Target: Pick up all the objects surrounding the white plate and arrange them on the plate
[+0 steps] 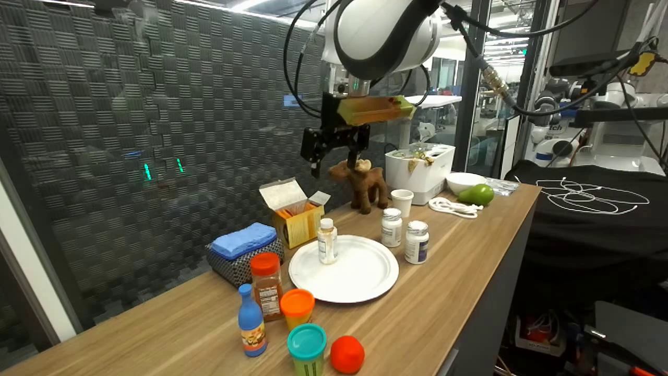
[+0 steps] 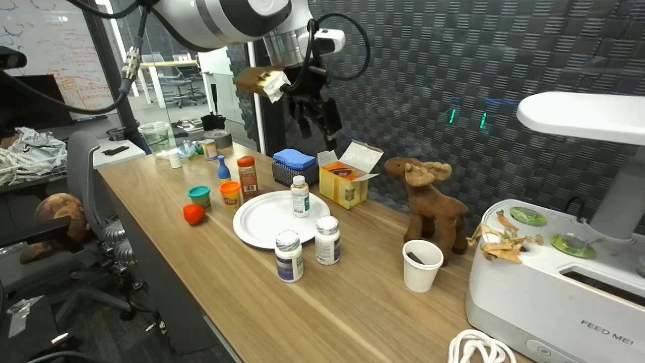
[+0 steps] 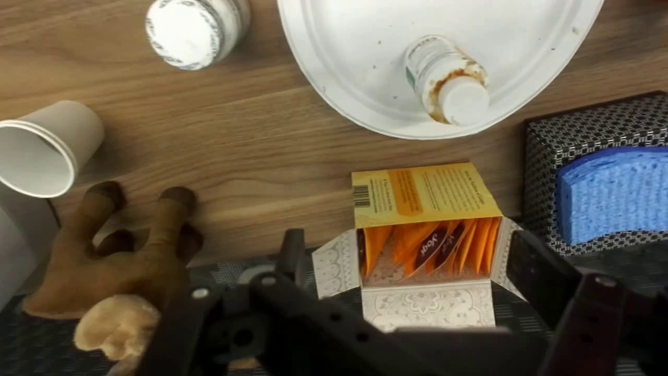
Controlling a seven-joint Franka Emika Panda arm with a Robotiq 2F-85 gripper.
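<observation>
Hovers well above the surface [image 1: 417,313] with a wide-spread gripper [image 1: 334,165]. In the wrist view, has a yellow tea box [image 3: 428,196] below the gripper, framed between the fingers [image 3: 540,277], a blue sponge [image 3: 616,193] on a patterned box [image 3: 574,128] to the gripper's right, and a brown toy animal [image 3: 117,271] and a paper cup [image 3: 81,128] to its left. Has a white plate [image 1: 360,274] past the tea box from the gripper, bearing an upright white bottle [image 1: 327,245] toward the gripper side. Has two white jars [image 2: 289,259] near the plate, farther from the gripper than the tea box, and, farther out than the sponge, a red-capped jar [image 1: 267,292], a blue bottle [image 1: 251,319], an orange-lidded tub [image 1: 297,304], a teal-lidded tub [image 1: 307,343] and a red roundish object [image 1: 347,354]
</observation>
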